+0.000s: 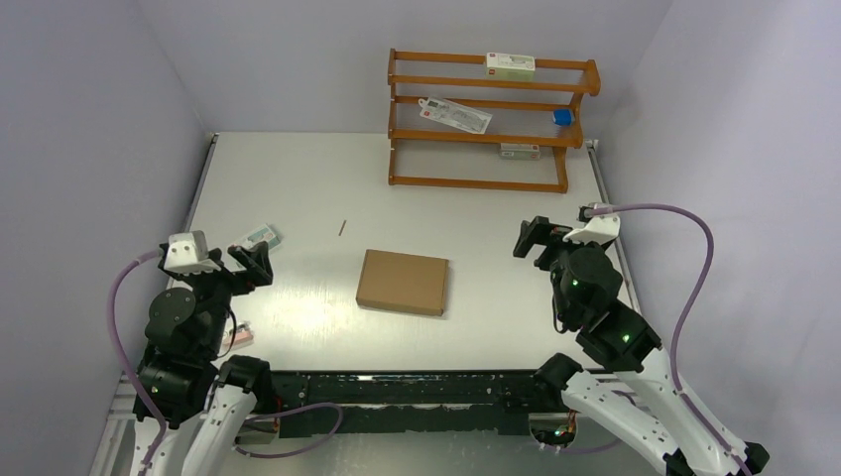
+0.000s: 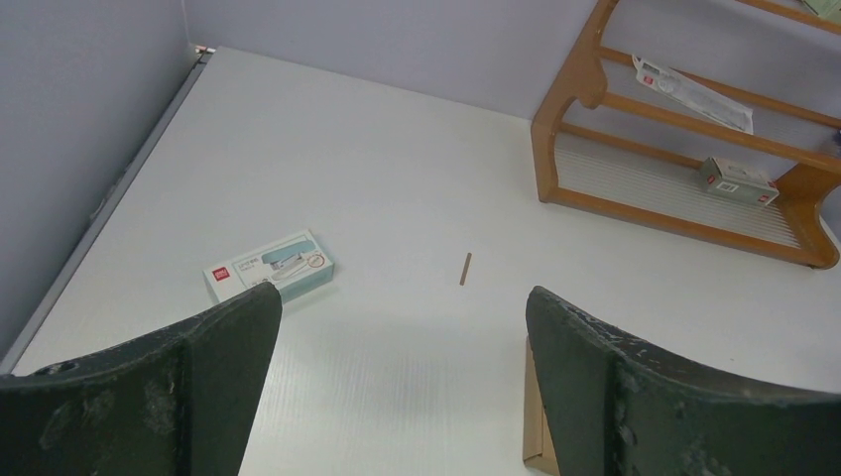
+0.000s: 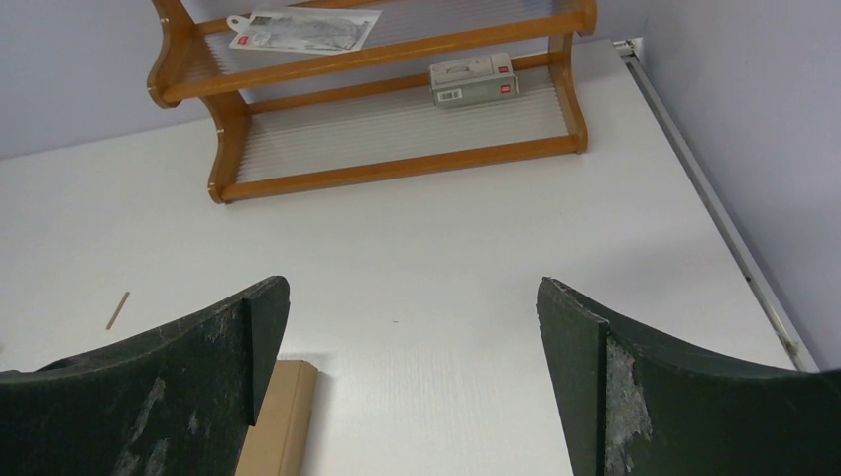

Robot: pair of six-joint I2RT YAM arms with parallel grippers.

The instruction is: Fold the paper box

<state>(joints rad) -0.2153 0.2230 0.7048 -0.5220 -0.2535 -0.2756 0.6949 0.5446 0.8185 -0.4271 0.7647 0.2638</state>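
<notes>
Box (image 1: pixel 403 282) of brown cardboard lies flat and rectangular on the smooth white table (image 1: pixel 298 178), left gripper (image 1: pixel 253 260) and right gripper (image 1: pixel 531 239) both gaping.

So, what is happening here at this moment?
Nothing is being handled right now. The brown paper box lies on the table between the two arms, and it looks already folded into a flat rectangle. The left hand and the right hand are both open, apart from the box and holding nothing.
</notes>
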